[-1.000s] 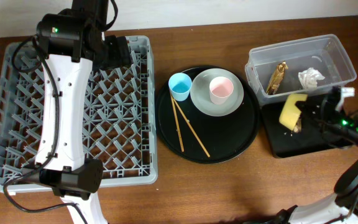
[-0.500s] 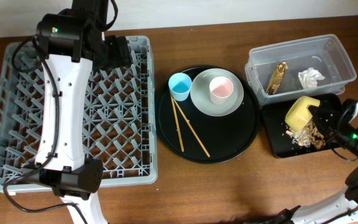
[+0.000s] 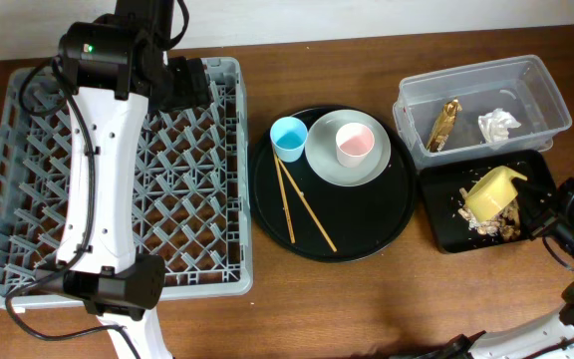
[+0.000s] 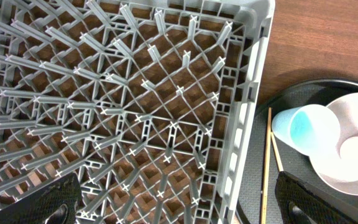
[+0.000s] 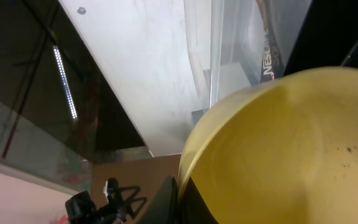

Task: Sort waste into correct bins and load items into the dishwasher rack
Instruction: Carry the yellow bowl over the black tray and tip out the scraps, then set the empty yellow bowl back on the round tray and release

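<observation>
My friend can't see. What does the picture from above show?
The right pincer holds a yellow bowl tilted over the shallow black tray, where food scraps lie. Left is a big grey rack; cups, a plate and chopsticks wait on a round tray.

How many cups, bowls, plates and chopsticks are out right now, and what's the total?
Cups: 2, light-blue cup and pink cup
Bowls: 1, yellow bowl
Plates: 1, grey plate
Chopsticks: 2, wooden chopsticks
Total: 6
</observation>
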Controlling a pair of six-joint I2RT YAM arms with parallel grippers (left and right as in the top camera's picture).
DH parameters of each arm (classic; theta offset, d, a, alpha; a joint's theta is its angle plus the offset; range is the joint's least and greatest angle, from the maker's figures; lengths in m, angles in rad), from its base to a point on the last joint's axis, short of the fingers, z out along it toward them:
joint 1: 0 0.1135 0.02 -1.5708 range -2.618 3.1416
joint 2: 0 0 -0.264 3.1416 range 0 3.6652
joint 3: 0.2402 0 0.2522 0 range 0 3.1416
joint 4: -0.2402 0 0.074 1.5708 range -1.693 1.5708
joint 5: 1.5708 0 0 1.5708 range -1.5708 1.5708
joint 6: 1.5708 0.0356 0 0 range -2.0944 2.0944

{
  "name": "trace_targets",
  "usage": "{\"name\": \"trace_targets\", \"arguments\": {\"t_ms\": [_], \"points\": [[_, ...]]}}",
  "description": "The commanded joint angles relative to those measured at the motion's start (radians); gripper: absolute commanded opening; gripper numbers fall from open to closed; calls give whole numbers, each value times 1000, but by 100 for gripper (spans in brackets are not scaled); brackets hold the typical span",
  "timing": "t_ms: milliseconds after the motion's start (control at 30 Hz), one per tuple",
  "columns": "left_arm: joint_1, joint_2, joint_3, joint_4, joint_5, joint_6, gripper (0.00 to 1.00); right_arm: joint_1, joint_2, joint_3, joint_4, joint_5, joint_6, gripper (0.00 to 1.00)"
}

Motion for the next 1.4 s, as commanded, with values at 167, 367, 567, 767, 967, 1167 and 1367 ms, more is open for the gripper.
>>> {"name": "trace_targets", "arguments": {"t_ms": [167,367,567,767,967,1167,1367], "points": [[0,-3,8,1,-14,13,99,-5,-3,-1,-37,-31,36,4],[0,-3,8,1,-14,13,100,4,-24,7,-39,-31,19,4],[0,-3,8,2,-14,13,99,5,-63,39,-89,-31,13,4],[0,-3,8,1,-14,13,99,30,-210,169,-167,76,16,4],[0,-3,8,2,-14,13,99,259,-422,391,-315,650,42,4],[0,-3,8,2,-14,13,99,727,-536,409,-349,942,43,4],[0,-3,8,1,-14,13,99,1173,-481,349,-372,1350,111,4]]}}
